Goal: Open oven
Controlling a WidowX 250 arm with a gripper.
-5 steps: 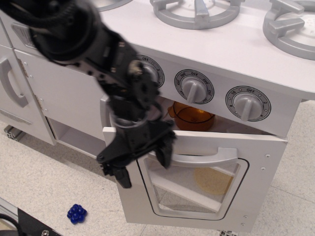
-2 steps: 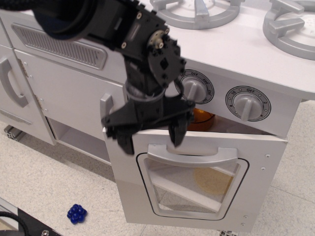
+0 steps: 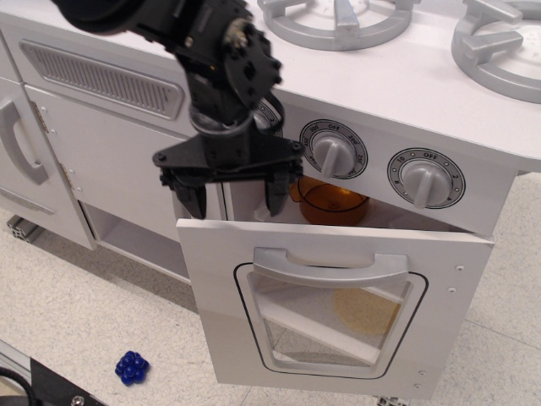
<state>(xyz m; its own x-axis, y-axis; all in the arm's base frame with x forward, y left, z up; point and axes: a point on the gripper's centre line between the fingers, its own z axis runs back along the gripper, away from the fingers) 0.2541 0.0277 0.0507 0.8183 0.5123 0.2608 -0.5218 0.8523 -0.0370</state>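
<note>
The light-grey toy oven door (image 3: 330, 309) stands tilted open from the top, with a gap under the knob panel. Its clear rounded window (image 3: 331, 317) and wide grey bar handle (image 3: 330, 269) face me. An orange pot (image 3: 332, 201) shows inside through the gap. My black gripper (image 3: 232, 196) is open and empty. It hangs just above the door's upper left edge, left of the handle, with its fingers (image 3: 275, 194) pointing down.
Three knobs (image 3: 425, 179) sit on the panel above the door. Grey burners (image 3: 338, 19) are on the stovetop. A cabinet door with a vertical handle (image 3: 21, 139) is at the left. A blue toy (image 3: 132, 367) lies on the floor at lower left.
My gripper has risen from in front of the door's left side to above its top edge. The door stays tilted open at the same angle.
</note>
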